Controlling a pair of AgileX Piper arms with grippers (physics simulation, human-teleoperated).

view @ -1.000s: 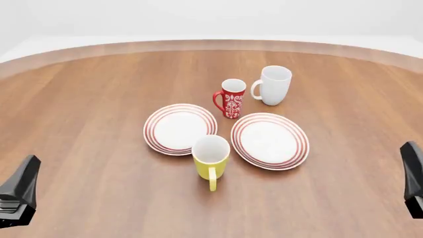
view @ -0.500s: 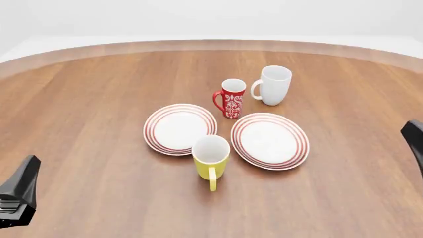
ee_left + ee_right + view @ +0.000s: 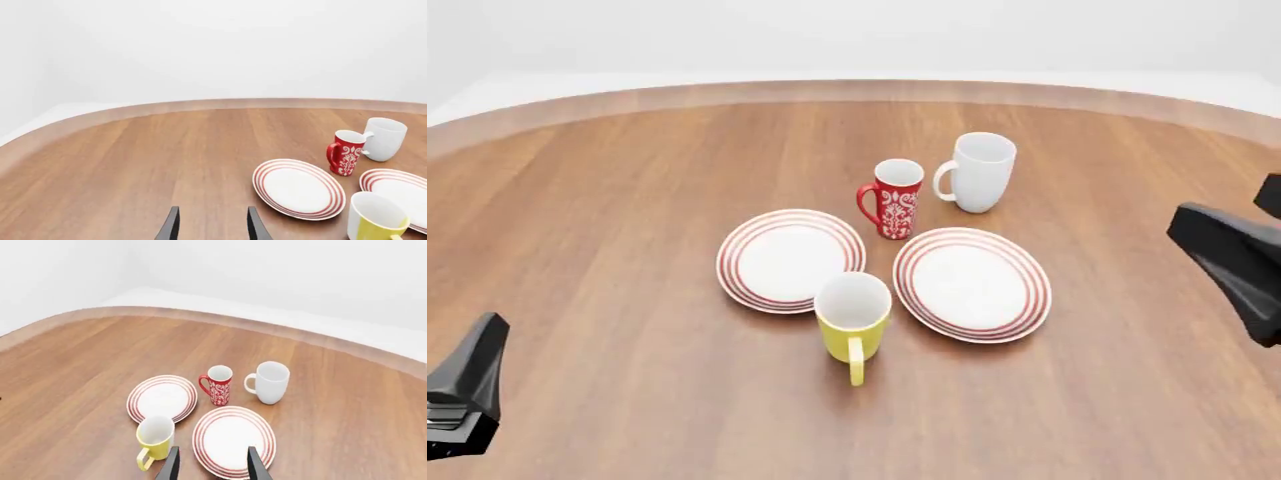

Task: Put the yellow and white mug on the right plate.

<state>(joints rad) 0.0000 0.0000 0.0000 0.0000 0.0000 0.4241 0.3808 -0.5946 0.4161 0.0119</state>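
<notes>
Both jaws are seen parted with nothing held: left gripper fingers spread over bare wood, right gripper fingers spread above the near rim of the right plate.

Surface: round wooden table, brown grain, paler band along the curved far edge. Plain white walls and a pale floor are seen beyond it.

Yellow and white mug is stood upright on the table, handle toward the camera, between the near edges of the two plates, just beside the right plate and not on it. Left plate lies flat beside the right one. Red patterned mug is stood behind the plates' gap, white mug just right of it and farther back.

Versus the earlier frames: right arm has been raised and moved inward and farther up the right edge of the front view, much more of its dark body now shown. Left arm is unchanged at the lower left corner. Mugs and plates are unmoved.
</notes>
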